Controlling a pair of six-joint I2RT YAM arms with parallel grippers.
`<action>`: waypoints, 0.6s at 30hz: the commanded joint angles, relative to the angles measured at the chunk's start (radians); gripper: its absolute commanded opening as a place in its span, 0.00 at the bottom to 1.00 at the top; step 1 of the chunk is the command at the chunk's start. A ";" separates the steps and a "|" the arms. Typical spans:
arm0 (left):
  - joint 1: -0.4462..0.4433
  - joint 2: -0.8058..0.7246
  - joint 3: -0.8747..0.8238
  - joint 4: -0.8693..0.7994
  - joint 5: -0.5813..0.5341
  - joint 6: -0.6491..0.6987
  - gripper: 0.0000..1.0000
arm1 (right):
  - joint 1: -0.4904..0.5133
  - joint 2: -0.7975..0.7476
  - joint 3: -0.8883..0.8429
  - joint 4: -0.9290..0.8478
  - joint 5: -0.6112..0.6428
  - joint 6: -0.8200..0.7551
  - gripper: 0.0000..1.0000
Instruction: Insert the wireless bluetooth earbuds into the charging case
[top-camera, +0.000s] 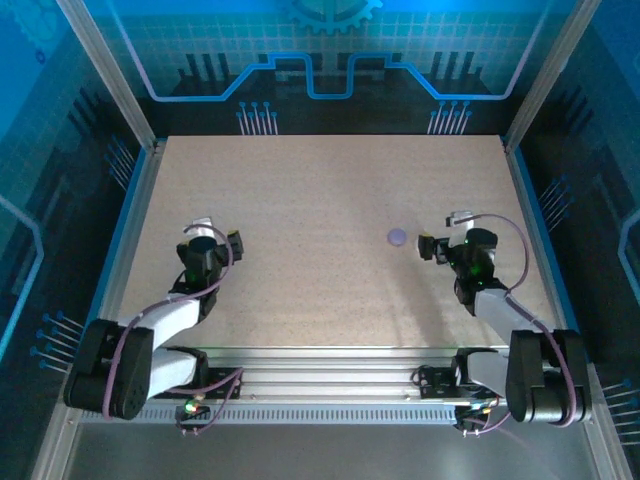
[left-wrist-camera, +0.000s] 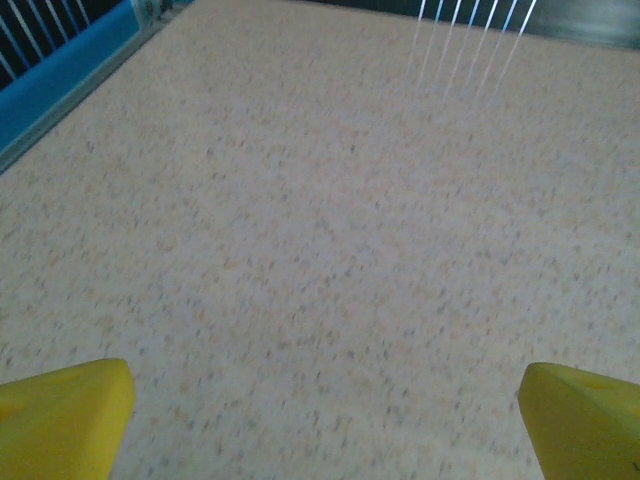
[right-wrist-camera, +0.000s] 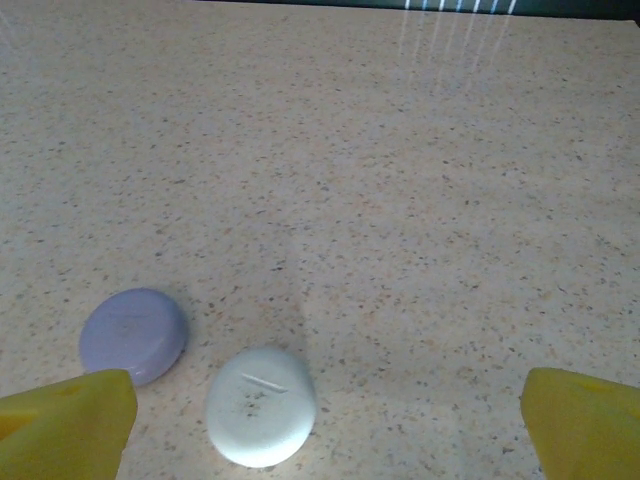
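The charging case (right-wrist-camera: 133, 335) is a small round lavender pebble lying shut on the speckled table (right-wrist-camera: 400, 200), just ahead of my right gripper's left fingertip (right-wrist-camera: 65, 420). From above, the charging case (top-camera: 397, 237) sits a little left of my right gripper (top-camera: 443, 230). A white rounded oval (right-wrist-camera: 262, 405) with a thin slit mark lies beside the case, between the open jaws of my right gripper (right-wrist-camera: 325, 425). I cannot tell what it is. The earbuds are out of view. My left gripper (top-camera: 218, 231) stands open over bare table, far left of the case, and from its wrist the left gripper (left-wrist-camera: 325, 420) holds nothing.
Aluminium posts and blue side walls (top-camera: 130, 200) fence the table on both sides. A dark patterned back panel (top-camera: 320, 90) closes the far end. A metal rail (top-camera: 330, 375) runs along the near edge between the arm bases.
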 joint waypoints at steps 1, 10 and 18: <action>0.010 0.082 0.007 0.221 0.023 0.070 0.99 | -0.022 0.037 -0.013 0.142 0.003 0.002 1.00; 0.031 0.363 -0.020 0.599 0.148 0.193 0.99 | -0.010 0.152 0.042 0.213 -0.031 0.053 1.00; 0.098 0.332 0.062 0.396 0.168 0.099 0.99 | 0.080 0.328 0.053 0.356 0.027 -0.013 1.00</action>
